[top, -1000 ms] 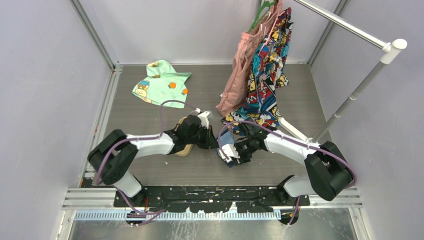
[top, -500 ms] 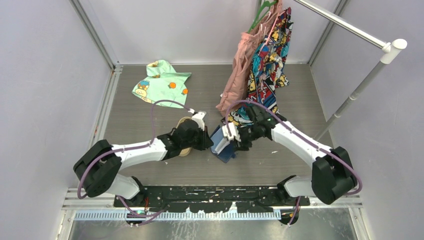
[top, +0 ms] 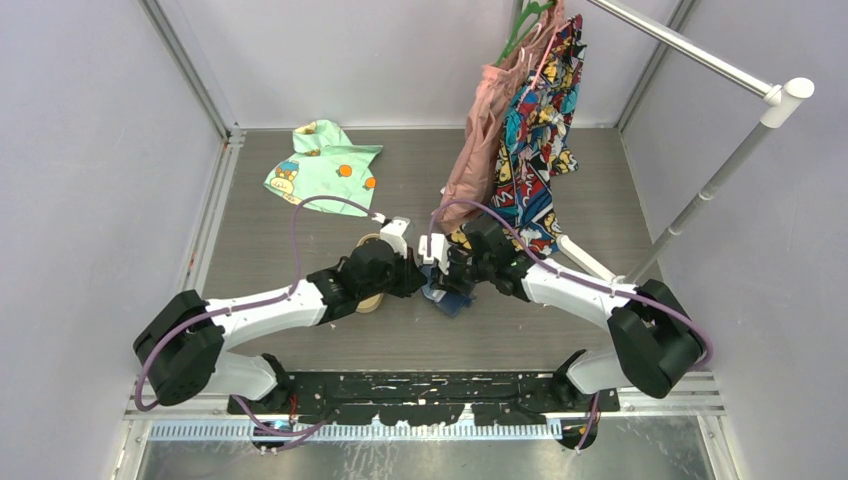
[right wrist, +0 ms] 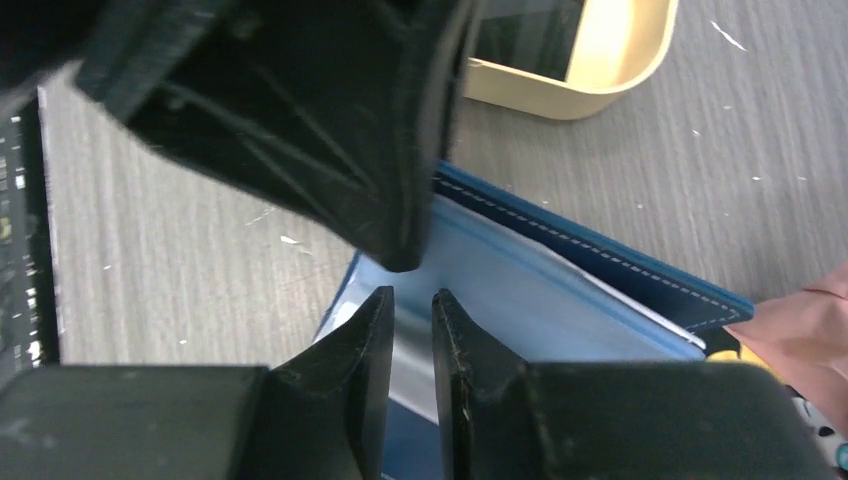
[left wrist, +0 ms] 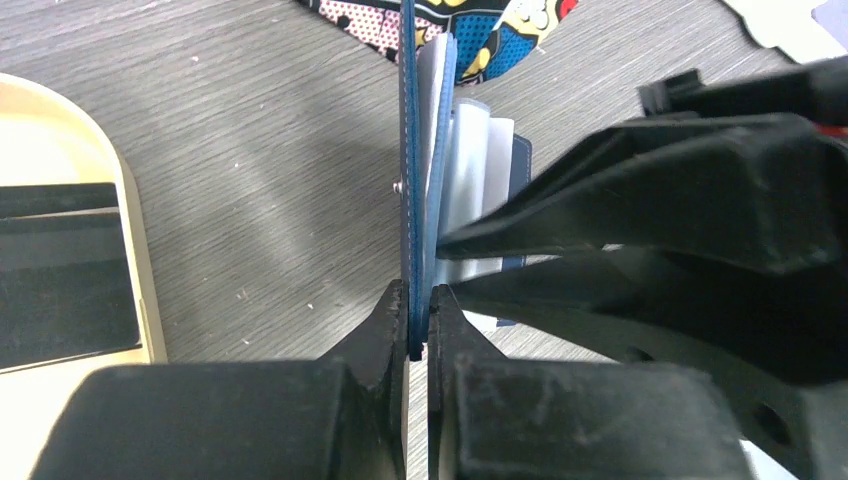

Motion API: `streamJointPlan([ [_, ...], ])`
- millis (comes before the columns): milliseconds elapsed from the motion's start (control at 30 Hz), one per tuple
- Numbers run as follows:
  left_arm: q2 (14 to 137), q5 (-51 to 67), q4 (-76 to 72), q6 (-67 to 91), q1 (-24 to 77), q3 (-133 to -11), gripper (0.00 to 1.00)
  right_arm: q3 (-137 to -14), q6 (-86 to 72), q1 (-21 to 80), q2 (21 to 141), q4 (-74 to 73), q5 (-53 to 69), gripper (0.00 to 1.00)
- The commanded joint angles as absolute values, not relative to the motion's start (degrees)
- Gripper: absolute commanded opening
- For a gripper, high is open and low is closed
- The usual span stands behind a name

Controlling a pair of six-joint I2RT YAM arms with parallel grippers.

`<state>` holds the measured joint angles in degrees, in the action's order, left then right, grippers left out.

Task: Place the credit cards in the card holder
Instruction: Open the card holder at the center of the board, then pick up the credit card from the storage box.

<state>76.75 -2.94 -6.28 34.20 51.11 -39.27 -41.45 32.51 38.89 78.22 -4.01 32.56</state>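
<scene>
The navy card holder (top: 452, 297) stands on edge between the two grippers. My left gripper (left wrist: 418, 322) is shut on the lower edge of its navy cover (left wrist: 410, 150). Its pale pockets (left wrist: 470, 170) fan out to the right. My right gripper (right wrist: 412, 300) is just over a pale blue inner pocket (right wrist: 520, 290), its jaws a narrow gap apart with nothing seen between them. In the left wrist view its fingers (left wrist: 650, 200) reach in from the right. Black credit cards (left wrist: 60, 270) lie in the tan tray (left wrist: 135, 240); they also show in the right wrist view (right wrist: 525, 35).
The tan tray (top: 368, 300) lies partly under my left arm. A green printed garment (top: 322, 165) lies at the back left. Pink and comic-print clothes (top: 520, 140) hang from a rack (top: 700, 200) at the back right, with its white foot (top: 585, 260) behind my right arm.
My right gripper has moved from the near side up and left to meet the left gripper, and the card holder has stayed in the left gripper. My left gripper has hardly moved and still pinches the cover.
</scene>
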Motion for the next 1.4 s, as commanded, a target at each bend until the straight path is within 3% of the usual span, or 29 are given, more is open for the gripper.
streamJointPlan([
  [0,74.5,-1.7,-12.3,34.0,51.3,-38.8,0.0,-42.2,30.8,39.0,78.9,3.9,28.5,0.26],
  [300,73.5,-3.1,-13.2,35.0,51.3,-37.6,0.0,-40.9,37.6,38.9,77.3,-9.5,26.6,0.23],
  [500,74.8,-1.8,-15.1,36.1,51.2,-37.2,0.0,-38.7,37.9,38.8,76.7,-9.5,24.1,0.22],
  [833,81.8,3.6,-20.1,41.6,49.2,-36.6,0.0,-40.8,35.8,37.3,80.3,-6.7,23.3,0.25],
  [1200,88.3,3.1,-18.1,48.9,46.2,-38.1,0.0,-46.5,26.5,33.3,81.8,-13.9,26.0,0.36],
  [1367,88.7,3.6,-16.2,48.5,46.2,-39.5,0.11,-46.8,25.1,33.4,82.6,-13.5,26.0,0.37],
])
